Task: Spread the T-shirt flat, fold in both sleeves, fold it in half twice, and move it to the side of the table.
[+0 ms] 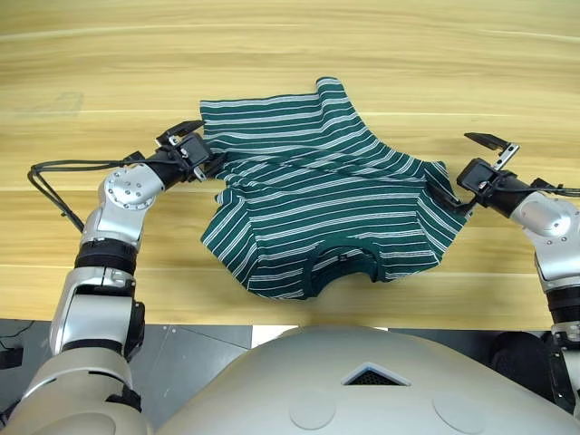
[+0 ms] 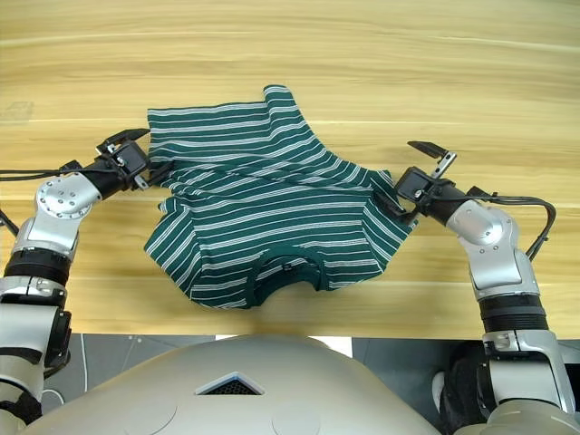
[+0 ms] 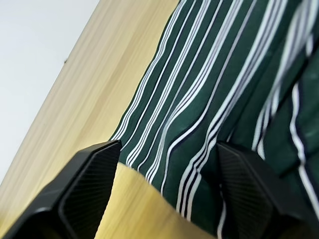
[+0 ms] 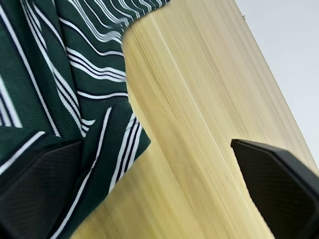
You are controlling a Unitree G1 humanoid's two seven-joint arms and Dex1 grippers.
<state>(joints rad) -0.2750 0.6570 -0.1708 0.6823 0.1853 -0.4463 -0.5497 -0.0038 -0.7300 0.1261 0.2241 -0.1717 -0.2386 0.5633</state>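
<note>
Green with thin white stripes, the T-shirt [image 1: 326,208] lies rumpled in the middle of the pale wooden table [image 1: 272,54], near the robot's edge. It is bunched and creased, not yet flat. The left pincer [image 1: 201,149] sits at the garment's left edge and the right pincer [image 1: 464,169] at its right edge. Both are low over the table with their fingers apart and clamped on nothing. In the wrist views each pincer has one finger on or over striped cloth and the other over bare wood.

The step in hand appears to be the spreading. To do it well, each pincer should close on the outermost fold of cloth on its side, ideally a single layer. The two should then draw outward evenly and close to the table, so the body slides open and does not lift and flop. Unequal pulls would likely drag the whole shirt sideways.

The collar [image 1: 343,263] points toward the robot, and the opposite end lies farther up the table. The collar-to-hem axis therefore runs away from the robot, leaning somewhat to its left. Bunched as it is, the shirt looks about as wide as it is deep.
</note>
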